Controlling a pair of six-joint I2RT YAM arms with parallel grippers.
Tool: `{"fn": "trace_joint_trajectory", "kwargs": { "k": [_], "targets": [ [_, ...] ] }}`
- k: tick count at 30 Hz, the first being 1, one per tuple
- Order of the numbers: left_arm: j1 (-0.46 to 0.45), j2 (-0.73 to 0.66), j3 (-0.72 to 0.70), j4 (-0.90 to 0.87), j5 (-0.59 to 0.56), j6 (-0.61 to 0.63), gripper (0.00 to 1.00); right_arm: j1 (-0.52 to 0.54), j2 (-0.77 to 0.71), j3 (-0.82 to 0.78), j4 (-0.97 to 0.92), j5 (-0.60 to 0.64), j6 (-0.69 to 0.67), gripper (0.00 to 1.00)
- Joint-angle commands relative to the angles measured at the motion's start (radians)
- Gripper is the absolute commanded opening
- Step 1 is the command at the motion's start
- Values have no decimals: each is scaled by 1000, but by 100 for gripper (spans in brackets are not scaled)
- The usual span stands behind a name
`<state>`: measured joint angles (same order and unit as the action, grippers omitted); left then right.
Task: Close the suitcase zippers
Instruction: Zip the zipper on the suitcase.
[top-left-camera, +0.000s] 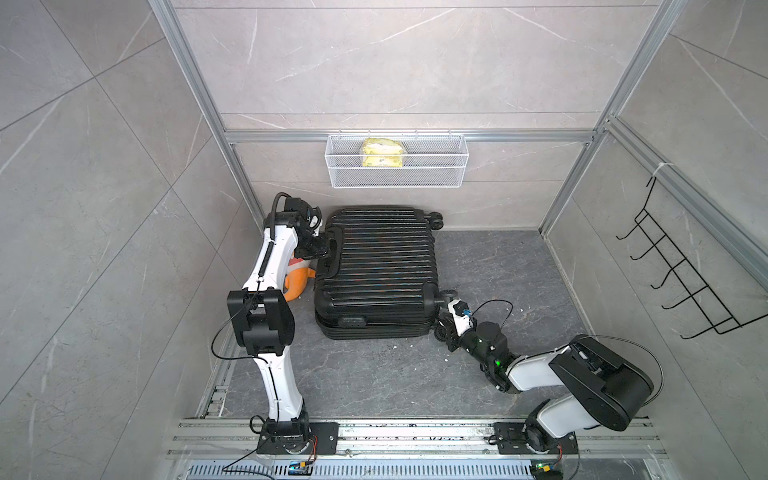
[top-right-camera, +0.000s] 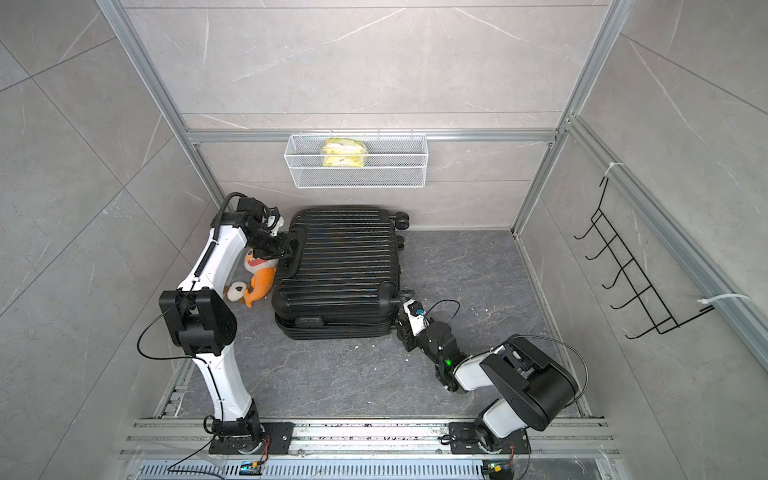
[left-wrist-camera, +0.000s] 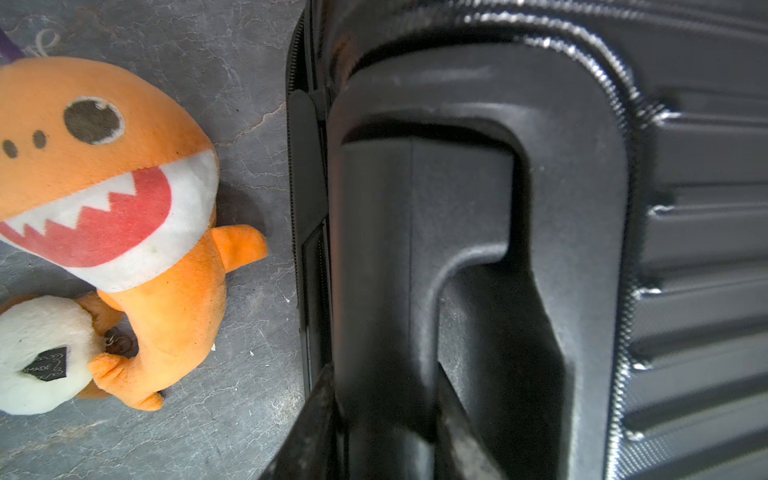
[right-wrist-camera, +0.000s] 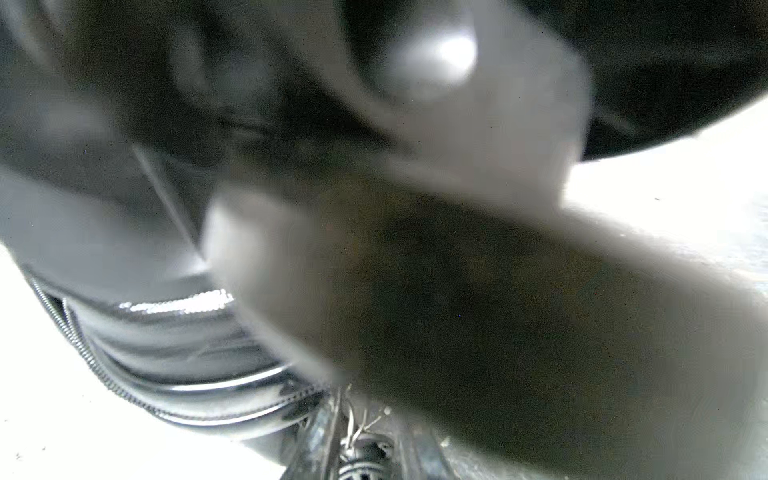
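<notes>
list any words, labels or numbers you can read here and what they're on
"MADE": on the black tag of the plush toy's white ball; the rest of the tag is too small to read.
Yellow packet in the wire basket: dark print, too small to read.
Suitcase: no readable text or logo.

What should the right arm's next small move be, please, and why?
Probably ease the right gripper along the zipper track past the suitcase corner: the left gripper clamps the handle, steadying it, and the near seam looks gapped. Whether a pull is held is unclear.
</notes>
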<state>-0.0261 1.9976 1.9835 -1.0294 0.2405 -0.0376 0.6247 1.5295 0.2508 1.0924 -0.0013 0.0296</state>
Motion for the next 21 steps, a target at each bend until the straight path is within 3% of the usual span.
{"fn": "trace_joint_trajectory", "kwargs": {
  "k": [1,7,11,16,21],
  "targets": [
    [-29,-100,13,-64,272,11,0,16,36,47,-115,3,6,24],
    [-30,-100,12,-63,273,13,0,19,46,60,-131,25,6,17],
    [-29,-102,13,-62,273,10,0,24,36,49,-133,36,9,0],
    [-29,-105,10,-53,264,-6,0,37,-8,30,-161,29,1,0],
    [-32,-124,-39,29,225,-106,0,62,-95,25,-251,-3,-16,0]
  ]
}}
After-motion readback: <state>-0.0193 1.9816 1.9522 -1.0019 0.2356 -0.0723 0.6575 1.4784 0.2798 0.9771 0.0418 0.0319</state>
